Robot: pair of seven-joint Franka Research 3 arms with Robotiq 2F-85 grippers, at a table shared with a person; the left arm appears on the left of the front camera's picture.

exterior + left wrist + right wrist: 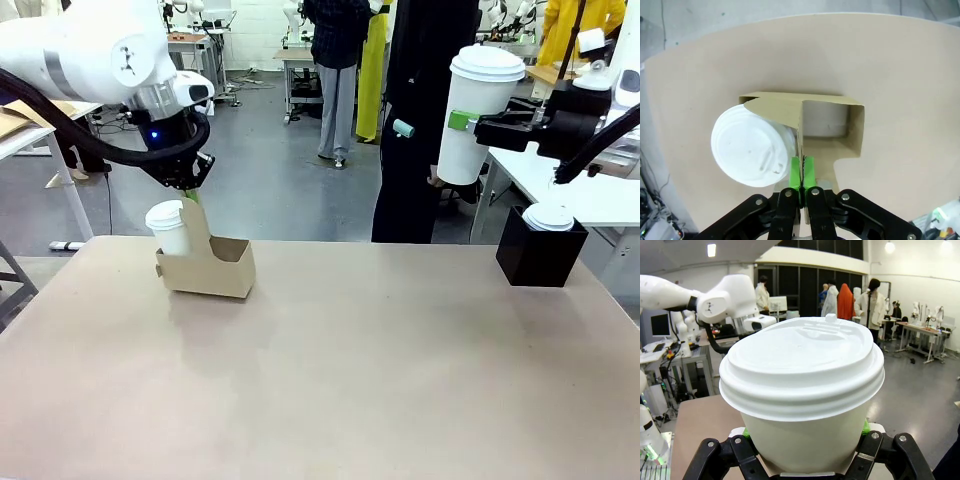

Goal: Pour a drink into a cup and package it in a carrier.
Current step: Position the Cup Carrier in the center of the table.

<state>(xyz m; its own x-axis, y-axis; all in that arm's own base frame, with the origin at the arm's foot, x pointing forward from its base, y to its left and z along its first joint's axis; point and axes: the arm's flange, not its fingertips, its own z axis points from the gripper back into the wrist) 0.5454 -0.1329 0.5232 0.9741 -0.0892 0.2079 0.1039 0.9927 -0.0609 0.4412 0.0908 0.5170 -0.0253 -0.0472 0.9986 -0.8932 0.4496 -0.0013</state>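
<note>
A brown cardboard carrier [215, 272] stands at the table's far left. My left gripper [192, 190] is shut on its upright central handle panel [801, 131] from above, green pads pressed on the cardboard. One slot holds a lidded white cup [170, 228], whose lid [752, 145] tilts outward; the other slot [825, 120] is hollow. High at the right, my right gripper [462, 122] is shut on a second lidded white cup [478, 110], held upright above the table's edge. That cup [805, 385] sits between the right gripper [805, 440] jaws. The drink is out of view.
A black box [540, 258] with white lids [549, 216] on top stands at the far right of the table [350, 380]. A person in dark clothes [420, 120] stands behind the far edge. The left arm [730, 300] appears in the right wrist view.
</note>
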